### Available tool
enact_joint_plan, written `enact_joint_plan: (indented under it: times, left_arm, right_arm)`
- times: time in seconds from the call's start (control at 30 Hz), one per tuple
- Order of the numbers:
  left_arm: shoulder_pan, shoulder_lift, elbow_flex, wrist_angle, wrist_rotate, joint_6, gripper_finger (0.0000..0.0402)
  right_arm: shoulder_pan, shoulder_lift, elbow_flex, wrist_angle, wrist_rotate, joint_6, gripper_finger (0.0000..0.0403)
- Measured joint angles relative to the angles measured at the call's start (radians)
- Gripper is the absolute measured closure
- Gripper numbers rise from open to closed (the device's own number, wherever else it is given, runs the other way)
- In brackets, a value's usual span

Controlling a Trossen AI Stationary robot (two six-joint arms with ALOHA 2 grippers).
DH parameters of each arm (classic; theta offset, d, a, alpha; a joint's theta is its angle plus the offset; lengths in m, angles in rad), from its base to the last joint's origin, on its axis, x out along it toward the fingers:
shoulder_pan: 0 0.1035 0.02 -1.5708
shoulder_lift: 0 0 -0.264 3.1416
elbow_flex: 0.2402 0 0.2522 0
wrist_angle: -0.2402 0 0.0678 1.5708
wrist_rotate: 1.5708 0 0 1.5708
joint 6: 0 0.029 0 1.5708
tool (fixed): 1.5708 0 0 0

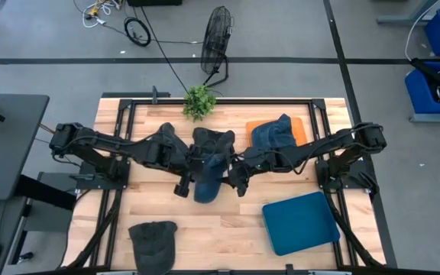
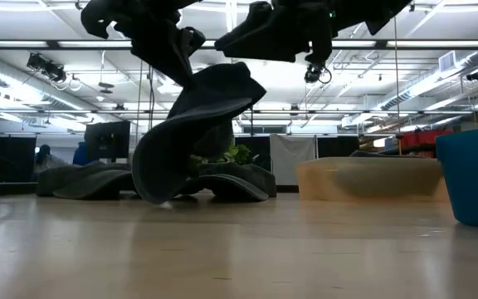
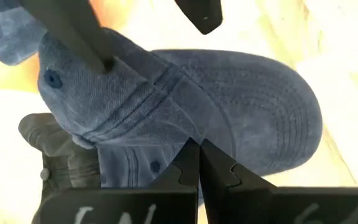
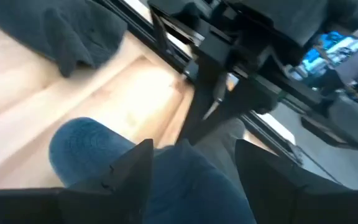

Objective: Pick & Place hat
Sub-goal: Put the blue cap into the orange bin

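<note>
A blue denim cap [image 1: 207, 183] hangs in the air over the middle of the table between my two grippers. My left gripper [image 3: 199, 167] comes from the table's left and is shut on it. My right gripper [image 4: 194, 165] comes from the right and is open, with a finger on either side of the cap's blue cloth [image 4: 166, 180]. In the low view the cap [image 2: 193, 124] hangs tilted, its lowest edge [image 2: 160, 198] close to the tabletop. Whether that edge touches the wood, I cannot tell. My left gripper pinches the cap's lower rim [image 3: 188, 146] between its two shut fingers, beside the seam where brim meets crown. It slants steeply down from the table's left side. The cap is tilted, brim to one side. My right gripper has one finger [image 3: 86, 43] lying against the crown near the top button [image 3: 53, 79]. Its other finger [image 3: 202, 15] stands off the cloth.
Dark hats [image 1: 214, 141] lie at the far middle by a small plant [image 1: 198, 100]. Another blue hat [image 1: 275, 131] sits on an orange tray [image 1: 300, 130]. A teal tray [image 1: 300, 222] lies near right. A dark cap [image 1: 153, 237] lies near left.
</note>
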Motion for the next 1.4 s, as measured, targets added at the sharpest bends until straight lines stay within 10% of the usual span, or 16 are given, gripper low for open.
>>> enact_joint_plan:
  times: [0.5, 1.0, 1.27, 1.4]
  left_arm:
    - [0.000, 0.000, 0.000, 0.098, 0.005, 0.051, 0.0400]
    - [0.013, 0.000, 0.000, 0.104, 0.006, -0.035, 0.0396]
    - [0.013, 0.000, 0.000, 0.101, 0.004, -0.111, 0.0310]
    - [0.013, 0.000, 0.000, 0.099, -0.017, -0.188, 0.0273]
  right_arm:
    - [-0.031, 0.000, 0.000, -0.166, -0.023, 0.137, 0.0187]
    - [-0.029, 0.000, 0.000, -0.179, -0.021, 0.223, 0.0389]
    - [-0.025, 0.000, 0.000, -0.197, -0.013, 0.355, 0.0394]
    - [-0.005, -0.002, 0.000, -0.251, 0.168, 0.413, 0.0391]
